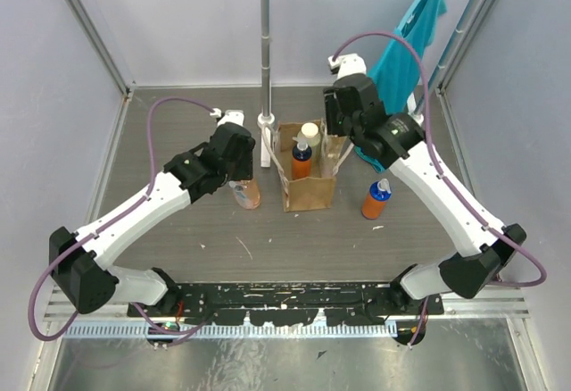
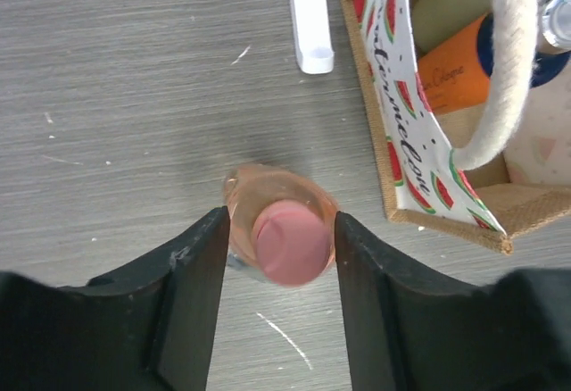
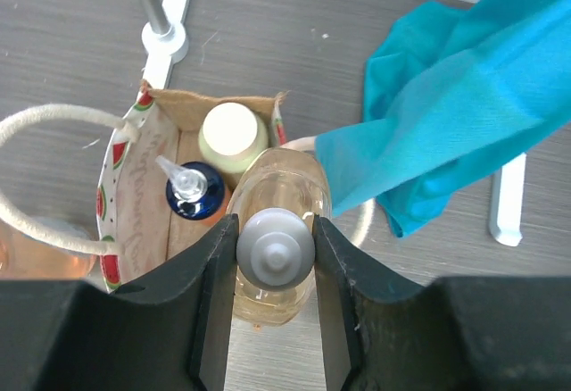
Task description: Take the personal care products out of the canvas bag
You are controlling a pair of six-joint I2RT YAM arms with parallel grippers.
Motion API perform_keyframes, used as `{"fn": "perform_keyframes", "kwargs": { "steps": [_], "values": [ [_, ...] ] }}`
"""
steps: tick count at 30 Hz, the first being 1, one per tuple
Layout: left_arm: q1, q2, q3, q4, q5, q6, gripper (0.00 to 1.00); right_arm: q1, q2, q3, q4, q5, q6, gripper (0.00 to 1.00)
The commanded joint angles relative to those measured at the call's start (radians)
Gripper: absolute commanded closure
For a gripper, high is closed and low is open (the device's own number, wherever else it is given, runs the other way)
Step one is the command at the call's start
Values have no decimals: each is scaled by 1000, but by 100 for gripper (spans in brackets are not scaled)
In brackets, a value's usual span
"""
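Between the fingers of the left gripper (image 2: 278,230) we find the pink bottle (image 2: 287,241), translucent with a rounded pink cap, viewed from above. Both black fingers (image 2: 201,266) press its sides, so we record it as clamped. It is upright, on or just above the grey table (image 2: 134,96); we cannot tell which. It lies just left of the canvas bag (image 2: 544,208). The right gripper (image 3: 272,235) is set narrow and grips the clear yellowish bottle (image 3: 281,186) below its grey cap, at the bag's right wall. We cannot tell whether its base is inside the bag. The bag is tan outside, with watermelon-print side walls and cream rope handles (image 2: 513,70). Inside it we note an orange bottle (image 1: 302,163) with a dark blue cap and clear nozzle. Just beside that, on the far side, is the pale green bottle (image 3: 234,137) with a cream cap. A second orange bottle (image 1: 376,200), blue-capped, stands upright on the table to the right of the bag, apart from it. A teal t-shirt (image 1: 412,38) hangs behind the right arm, and a rack pole (image 1: 265,43) stands just behind the bag.
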Motion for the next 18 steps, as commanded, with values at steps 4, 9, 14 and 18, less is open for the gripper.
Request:
{"fn": "perform_keyframes", "kwargs": {
  "steps": [4, 9, 14, 18],
  "values": [
    [3, -43, 60, 41, -2, 17, 17, -88, -140, 122, 14, 81, -39, 82],
    [0, -53, 206, -13, -38, 62, 13, -145, -181, 86, 26, 46, -44, 82],
    [-2, -43, 353, -55, 17, 99, 13, -167, -189, 63, 29, 59, -48, 82],
    [-7, -1, 444, -40, 91, 123, 13, -188, -211, -11, 59, 55, -45, 82]
  ]
}}
